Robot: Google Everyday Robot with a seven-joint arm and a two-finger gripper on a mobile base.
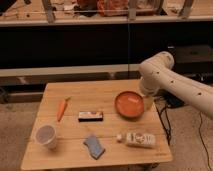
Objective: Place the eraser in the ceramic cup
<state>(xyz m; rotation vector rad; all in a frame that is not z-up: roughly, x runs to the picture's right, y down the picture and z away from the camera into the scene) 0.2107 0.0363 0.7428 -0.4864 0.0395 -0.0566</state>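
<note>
Gripper point(148, 101), grip state indiscernible, right of centre, should approach the flat black rectangular eraser point(90, 116) at centre squarely across its narrow width.

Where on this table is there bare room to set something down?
Bare wood: the table strip behind the carrot and orange bowl, and the patch between the ceramic cup, eraser and blue sponge. Crowded: the right side, where the gripper sits beside the bowl's right rim, white bottle in front.

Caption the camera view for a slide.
Tool beside round orange bowl; flat black eraser and whitish ceramic cup apart on wooden table.
</note>
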